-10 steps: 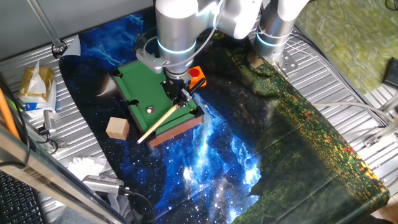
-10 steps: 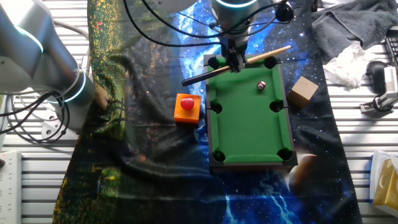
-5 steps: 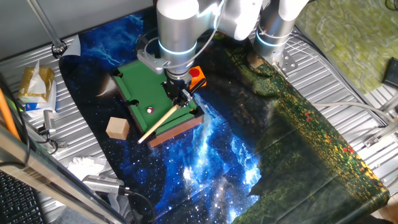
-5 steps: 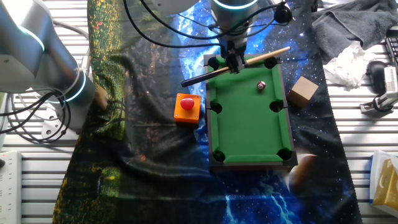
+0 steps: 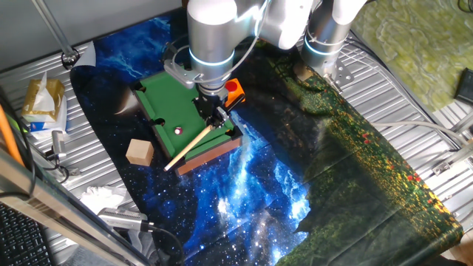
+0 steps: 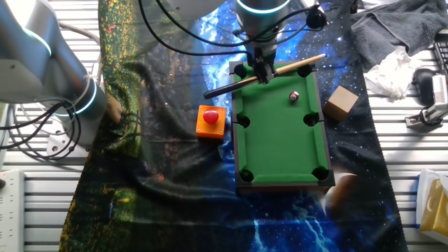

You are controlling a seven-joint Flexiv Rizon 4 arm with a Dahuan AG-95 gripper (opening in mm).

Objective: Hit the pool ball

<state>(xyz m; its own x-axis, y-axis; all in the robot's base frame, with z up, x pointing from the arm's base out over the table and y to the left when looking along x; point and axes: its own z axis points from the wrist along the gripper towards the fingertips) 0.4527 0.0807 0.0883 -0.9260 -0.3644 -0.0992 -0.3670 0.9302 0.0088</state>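
1. Compared with a second ago, the gripper (image 6: 262, 72) and its cue (image 6: 280, 71) have barely moved; the ball (image 6: 295, 96) has not moved.
2. Jaws are closed on the cue near its middle, above the far end of the pool table (image 6: 280, 164).
3. Around it: an orange box (image 6: 211, 121) with a red button sits just beside the table's long side, a wooden block (image 6: 341, 103) just beside the opposite side, and white crumpled paper (image 6: 389, 71) lies farther out. Nothing lies between cue and ball.
4. One fixed view shows the ball (image 5: 178, 131) on the green felt close to the cue (image 5: 191, 143), whose pale end overhangs the table's rail toward the block (image 5: 139, 151); the gripper (image 5: 216, 117) hides only a small part of the box. The other fixed view shows the whole felt, all six pockets and the box in full.
5. Cue's long axis runs crosswise over the table's short end, dark end toward the box side, pale end toward the block side, slightly tilted. Ball sits on the felt near the block-side rail, apart from the cue.
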